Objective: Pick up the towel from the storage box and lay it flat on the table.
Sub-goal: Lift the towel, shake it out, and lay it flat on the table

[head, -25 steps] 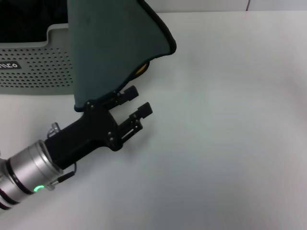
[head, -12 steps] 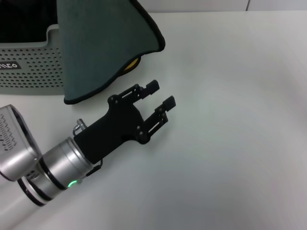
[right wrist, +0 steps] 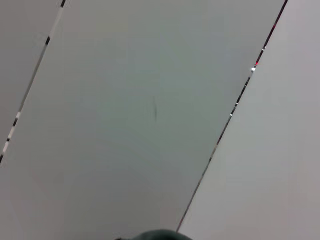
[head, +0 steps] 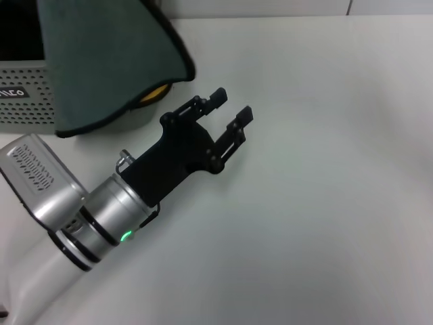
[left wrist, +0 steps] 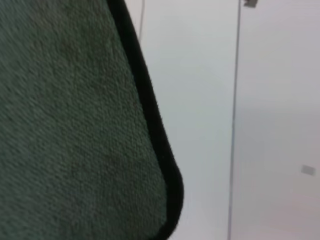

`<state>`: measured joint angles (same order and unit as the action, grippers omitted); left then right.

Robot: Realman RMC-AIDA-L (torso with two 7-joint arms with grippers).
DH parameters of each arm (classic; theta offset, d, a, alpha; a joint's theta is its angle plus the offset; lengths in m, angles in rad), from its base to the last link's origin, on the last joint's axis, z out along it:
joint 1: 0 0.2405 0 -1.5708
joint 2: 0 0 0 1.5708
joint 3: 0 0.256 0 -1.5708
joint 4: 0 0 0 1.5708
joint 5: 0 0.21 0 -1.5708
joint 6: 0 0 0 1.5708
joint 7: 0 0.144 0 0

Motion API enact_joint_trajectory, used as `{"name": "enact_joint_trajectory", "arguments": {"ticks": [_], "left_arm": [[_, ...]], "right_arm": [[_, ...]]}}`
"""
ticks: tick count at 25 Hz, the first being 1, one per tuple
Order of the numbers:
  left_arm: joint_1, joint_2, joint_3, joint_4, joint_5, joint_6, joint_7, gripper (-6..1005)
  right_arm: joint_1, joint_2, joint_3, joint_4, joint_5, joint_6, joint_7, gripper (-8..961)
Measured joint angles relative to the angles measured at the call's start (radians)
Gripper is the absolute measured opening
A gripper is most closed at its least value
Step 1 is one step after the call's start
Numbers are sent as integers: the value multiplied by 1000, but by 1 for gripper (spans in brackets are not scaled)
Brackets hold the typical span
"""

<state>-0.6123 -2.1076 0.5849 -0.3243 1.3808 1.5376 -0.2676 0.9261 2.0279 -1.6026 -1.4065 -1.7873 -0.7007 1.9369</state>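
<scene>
The towel [head: 108, 68] hangs from above the head view's top edge, dark teal side out, with a black border and a sliver of yellow [head: 154, 95] under its lower corner. Its lower edge drapes in front of the pale storage box [head: 24, 101] at the far left. What holds it up is out of view. My left gripper [head: 232, 105] is open and empty above the white table [head: 325, 169], just right of the towel's lower corner and not touching it. The left wrist view is about half filled by the towel's teal face [left wrist: 65, 125] and its black edge. The right gripper is not seen.
The box carries a small black label [head: 12, 92] on its perforated front wall. My left arm's silver forearm [head: 101, 217] reaches in from the lower left. The right wrist view shows pale wall panels and a dark sliver [right wrist: 155, 235] at its bottom edge.
The hanging towel has swung left, toward the box. My left gripper has moved forward and right from beneath the towel's lower edge, staying open.
</scene>
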Motion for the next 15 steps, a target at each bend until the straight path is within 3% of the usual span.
{"name": "enact_joint_trajectory", "arguments": {"ticks": [8, 15], "left_arm": [[-8, 0, -138, -43, 2, 4, 37, 488], [48, -1, -195, -37, -4, 75, 34, 488]], "right_arm": [[-14, 0, -17, 4, 47, 14, -1, 13], [-138, -2, -13, -75, 43, 7, -8, 13]]}}
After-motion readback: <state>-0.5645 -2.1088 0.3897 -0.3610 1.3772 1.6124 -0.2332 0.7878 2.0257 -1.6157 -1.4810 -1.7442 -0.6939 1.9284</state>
